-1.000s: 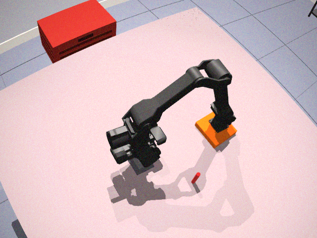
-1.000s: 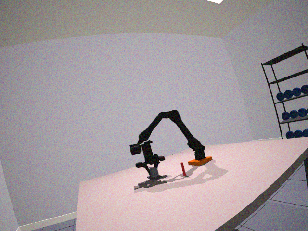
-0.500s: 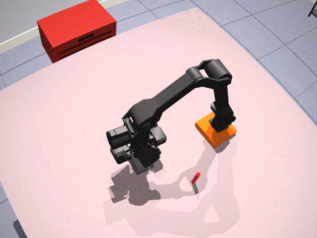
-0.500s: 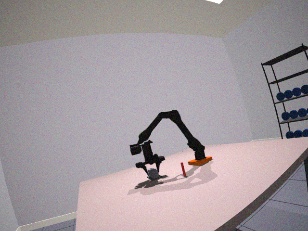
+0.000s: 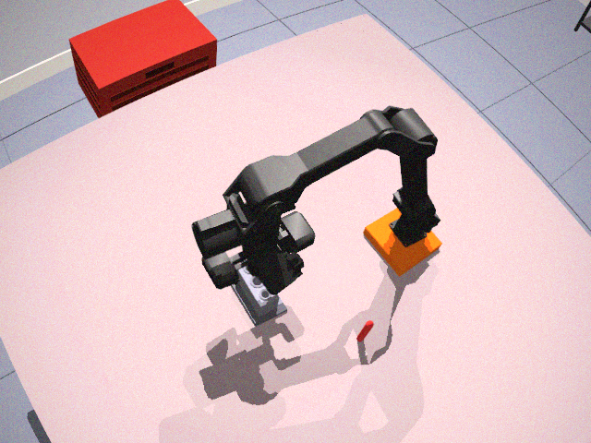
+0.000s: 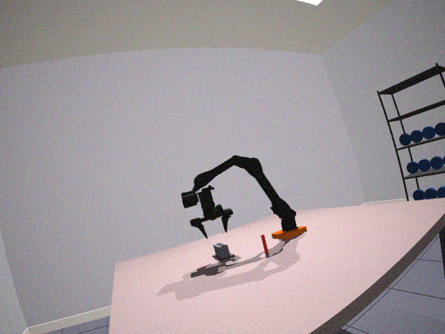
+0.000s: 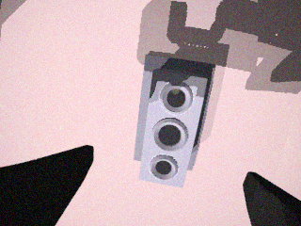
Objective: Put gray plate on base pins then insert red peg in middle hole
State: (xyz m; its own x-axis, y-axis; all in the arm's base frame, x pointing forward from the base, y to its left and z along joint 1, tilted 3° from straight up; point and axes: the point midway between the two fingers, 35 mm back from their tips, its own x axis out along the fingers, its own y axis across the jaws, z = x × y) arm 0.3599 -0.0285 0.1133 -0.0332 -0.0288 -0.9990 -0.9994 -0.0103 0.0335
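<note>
Wrist camera: my gripper [image 5: 282, 281] [image 6: 216, 234] [image 7: 169, 168] is hovering above the gray three-hole plate [image 5: 265, 302] [image 6: 221, 250] [image 7: 185, 151], its jaws standing wide apart and grasping nothing. Below my jaws, the plate is resting on the dark base [image 5: 282, 310] [image 6: 232, 256] [image 7: 139, 141], its three round holes facing up at me. It is looking seated and level, though the pins are mostly hiding from me, so I cannot tell whether it is sitting fully down on both.

I am judging the plate step to be finishing, with release already done and the peg step coming up. The red peg [image 5: 365, 330] [image 6: 265, 245] is standing upright on the table [image 5: 143, 238] [image 6: 201, 298], lower than my jaws and off toward the orange mounting block [image 5: 400, 267] [image 6: 280, 235], well apart from the plate and outside what my wrist is seeing.

Next I am needing to keep clear of the plate, travel sideways to the peg, straddle it with both fingers and close squarely around its shaft. Carrying it back upright, I am going to be aiming for the middle hole; a tilted peg is risking catching on the rim or nudging the plate.

As for brands, labels or writing, nothing readable is showing on anything around my jaws.
</note>
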